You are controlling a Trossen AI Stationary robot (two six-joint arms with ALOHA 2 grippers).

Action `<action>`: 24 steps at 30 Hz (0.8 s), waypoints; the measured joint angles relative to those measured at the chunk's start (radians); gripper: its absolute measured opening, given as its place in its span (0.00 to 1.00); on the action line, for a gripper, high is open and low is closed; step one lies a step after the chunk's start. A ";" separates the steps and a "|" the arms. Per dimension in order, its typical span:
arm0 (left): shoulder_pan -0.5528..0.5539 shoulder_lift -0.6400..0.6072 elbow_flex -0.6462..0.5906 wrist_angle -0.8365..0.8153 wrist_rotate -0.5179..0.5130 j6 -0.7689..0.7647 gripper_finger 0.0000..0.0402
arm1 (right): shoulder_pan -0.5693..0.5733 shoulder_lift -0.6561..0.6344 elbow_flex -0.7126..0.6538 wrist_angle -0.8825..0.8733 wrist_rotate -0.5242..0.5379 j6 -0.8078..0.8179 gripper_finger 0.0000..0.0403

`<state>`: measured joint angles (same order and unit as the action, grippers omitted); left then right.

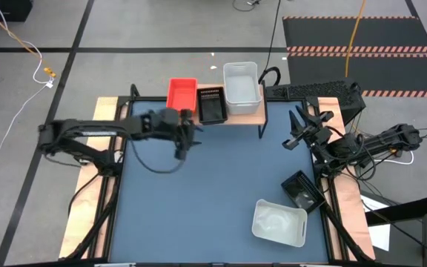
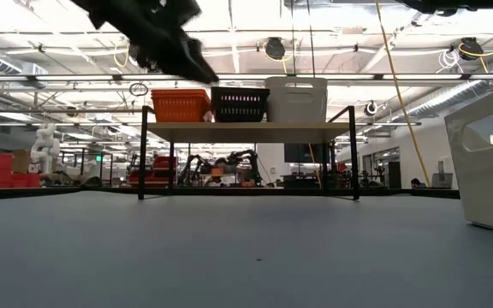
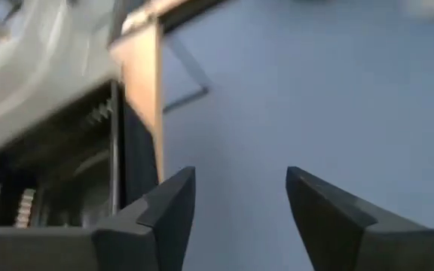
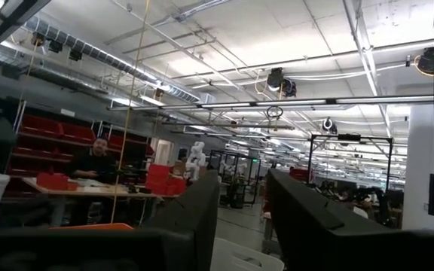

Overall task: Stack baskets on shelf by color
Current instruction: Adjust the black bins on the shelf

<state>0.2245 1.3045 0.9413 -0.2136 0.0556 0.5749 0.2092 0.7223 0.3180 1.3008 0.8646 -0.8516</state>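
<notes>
The light-wood shelf stands at the table's far edge. On it sit a red basket, a black slotted basket and a white basket, side by side; the low view shows the same red, black and white row. Another black basket and a white basket rest on the blue table near its right edge. My left gripper hangs open above the table, just in front of the shelf's left part. My right gripper is open and raised at the right side, holding nothing.
The shelf's black legs stand on the blue table top. The white basket on the table fills the right edge of the low view. A large black case lies beyond the table's far right corner. A person sits in the room beyond.
</notes>
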 joint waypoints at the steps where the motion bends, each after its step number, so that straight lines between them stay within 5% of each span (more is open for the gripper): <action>1: -0.018 0.030 0.000 0.017 -0.078 -0.005 0.50 | 0.000 0.000 0.000 -0.002 0.000 0.000 0.27; 6: -0.052 0.124 0.000 0.052 -0.334 0.015 0.46 | 0.000 0.000 0.000 -0.005 0.001 0.002 0.27; 24: 0.045 0.141 0.000 0.167 -0.355 -0.030 0.45 | 0.000 0.000 0.000 -0.007 0.002 0.002 0.27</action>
<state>0.2690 1.4452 0.9413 -0.0467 -0.2997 0.5449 0.2092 0.7219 0.3180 1.2934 0.8669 -0.8497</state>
